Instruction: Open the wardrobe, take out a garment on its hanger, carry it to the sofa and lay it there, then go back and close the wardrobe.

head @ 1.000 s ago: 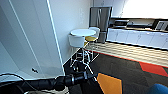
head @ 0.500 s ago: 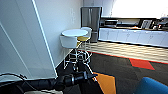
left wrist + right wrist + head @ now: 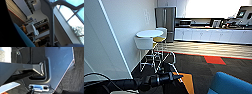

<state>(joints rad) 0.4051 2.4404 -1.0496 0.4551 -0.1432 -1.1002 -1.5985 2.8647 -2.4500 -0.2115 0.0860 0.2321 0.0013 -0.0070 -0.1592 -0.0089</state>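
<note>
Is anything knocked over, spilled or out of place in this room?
Nothing stands out. The round white table and its chairs stand upright by the wall, the carpet shows no spill, and the blue sofa looks undisturbed.

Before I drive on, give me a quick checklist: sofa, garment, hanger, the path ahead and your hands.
1. Sofa in sight: ok. The blue sofa shows at the lower right of the head view, close to the robot.
2. Garment carried: cannot tell. Something dark hangs below the arm in the head view, but I cannot make out a coat.
3. Hanger held: ok, in the left hand. A pale curved bar crosses the left wrist view.
4. Path ahead: not ok straight on. The round white table and stools stand by the wall.
5. Hands open or shut: left nearly shut; right, cannot tell.
</note>
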